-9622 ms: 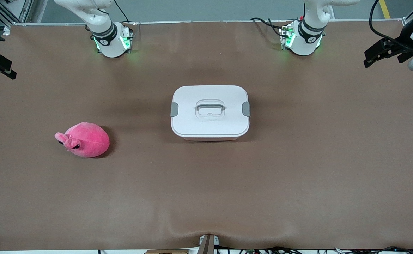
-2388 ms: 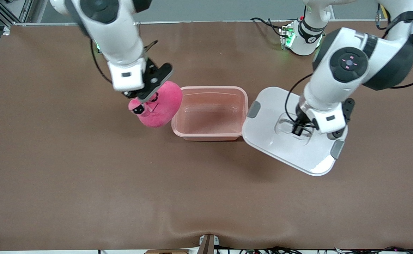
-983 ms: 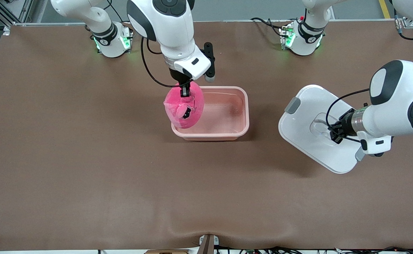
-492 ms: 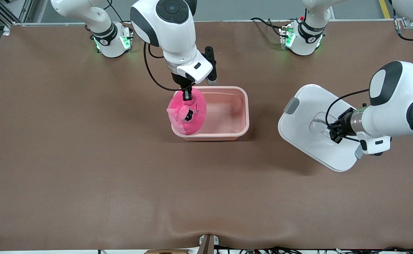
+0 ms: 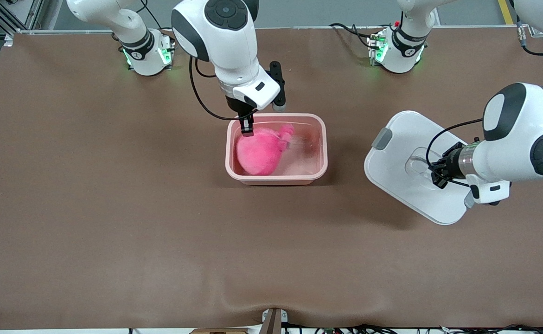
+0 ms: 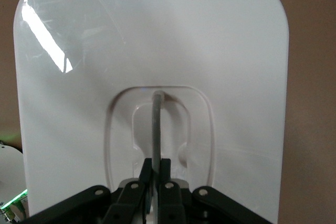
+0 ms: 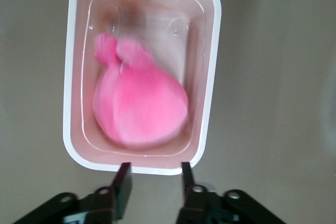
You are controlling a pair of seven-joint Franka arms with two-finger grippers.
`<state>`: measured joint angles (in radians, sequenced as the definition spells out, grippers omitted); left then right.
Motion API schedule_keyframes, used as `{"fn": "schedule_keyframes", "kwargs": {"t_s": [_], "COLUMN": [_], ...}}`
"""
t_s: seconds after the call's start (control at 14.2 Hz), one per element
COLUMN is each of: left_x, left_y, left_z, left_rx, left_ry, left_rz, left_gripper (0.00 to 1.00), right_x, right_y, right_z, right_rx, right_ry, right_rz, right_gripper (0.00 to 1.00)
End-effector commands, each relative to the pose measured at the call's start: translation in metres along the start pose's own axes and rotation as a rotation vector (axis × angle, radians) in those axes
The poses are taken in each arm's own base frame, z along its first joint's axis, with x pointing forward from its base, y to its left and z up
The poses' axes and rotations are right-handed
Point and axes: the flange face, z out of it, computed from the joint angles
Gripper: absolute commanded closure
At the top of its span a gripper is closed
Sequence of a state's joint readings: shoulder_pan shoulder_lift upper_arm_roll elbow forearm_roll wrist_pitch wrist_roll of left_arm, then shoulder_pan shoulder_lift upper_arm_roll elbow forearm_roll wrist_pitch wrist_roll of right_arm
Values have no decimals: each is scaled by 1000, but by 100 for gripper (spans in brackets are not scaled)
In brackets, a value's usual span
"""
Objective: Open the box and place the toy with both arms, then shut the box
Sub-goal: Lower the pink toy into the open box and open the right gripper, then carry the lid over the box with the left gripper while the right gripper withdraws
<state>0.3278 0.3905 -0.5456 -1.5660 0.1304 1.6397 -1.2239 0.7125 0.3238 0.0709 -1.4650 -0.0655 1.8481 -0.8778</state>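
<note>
- Half a second ago the bright pink fuzzy plush toy (image 5: 261, 151) hung from the right gripper (image 5: 247, 127) over the tub's rim; now it lies inside the pale pink rounded plastic box (image 5: 321, 139), blurred as if only just let go, its ears toward the left arm's end of the tub.
- The right gripper hovers over the box edge nearest the right arm's base, its two black fingers (image 7: 122, 184) apart and holding nothing; in its wrist view the toy (image 7: 139, 103) lies clear of them inside the box (image 7: 212, 66).
- The left gripper (image 6: 156, 174) is clamped tight on the thin clear handle (image 6: 156, 124) of the white plastic lid with grey side clips (image 5: 403, 139), holding it tilted above the brown table (image 5: 113, 241), well apart from the box toward the left arm's end.
- Done, as I judge it: box opened, toy placed. Left: bring the lid over, seat it and close the box.
- Hard to make out: the toy's face is lost in blur; the left arm's wrist covers part of the lid, with only a sliver of its second clip showing; whether the lid's low edge touches the table I cannot tell.
</note>
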Motion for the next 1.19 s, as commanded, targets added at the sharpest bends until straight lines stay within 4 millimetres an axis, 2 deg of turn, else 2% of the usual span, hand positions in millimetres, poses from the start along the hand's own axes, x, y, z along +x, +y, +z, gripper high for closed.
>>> {"fn": "schedule_keyframes", "kwargs": {"t_s": [0.0, 0.14, 0.28, 0.35, 0.49, 0.56, 0.7, 0.84, 0.91, 1.12], "left_x": [-10, -19, -44, -61, -97, -111, -137, -178, -197, -251], "left_y": [1, 4, 16, 22, 33, 37, 45, 58, 64, 77], "left_z": [-4, -4, -6, -7, -10, -11, -13, -15, -14, -14], "left_rx": [3, -5, -9, -7, -9, -14, -36, -78, -101, -171], "left_ry": [-13, -39, -40, -32, -14, -7, 7, 22, 25, 21], "left_rz": [-25, -49, -67, -78, -98, -115, -177, -242, -274, -355], "left_gripper": [100, 100, 100, 100, 100, 100, 100, 100, 100, 100], "right_x": [-9, -37, -67, -81, -123, -139, -171, -189, -212, -307], "right_y": [4, 20, 34, 37, 47, 50, 52, 50, 55, 71], "right_z": [-5, -5, -8, -14, -28, -42, -62, -68, -75, -94], "right_rx": [-12, 9, 30, 41, 62, 46, 35, 45, 44, 28], "right_ry": [-6, -17, -27, -38, -60, -54, -60, -99, -101, -82], "right_rz": [-3, 30, 86, 117, 247, 313, 552, 717, 772, 926], "right_gripper": [0, 0, 0, 0, 0, 0, 0, 0, 0, 0]}}
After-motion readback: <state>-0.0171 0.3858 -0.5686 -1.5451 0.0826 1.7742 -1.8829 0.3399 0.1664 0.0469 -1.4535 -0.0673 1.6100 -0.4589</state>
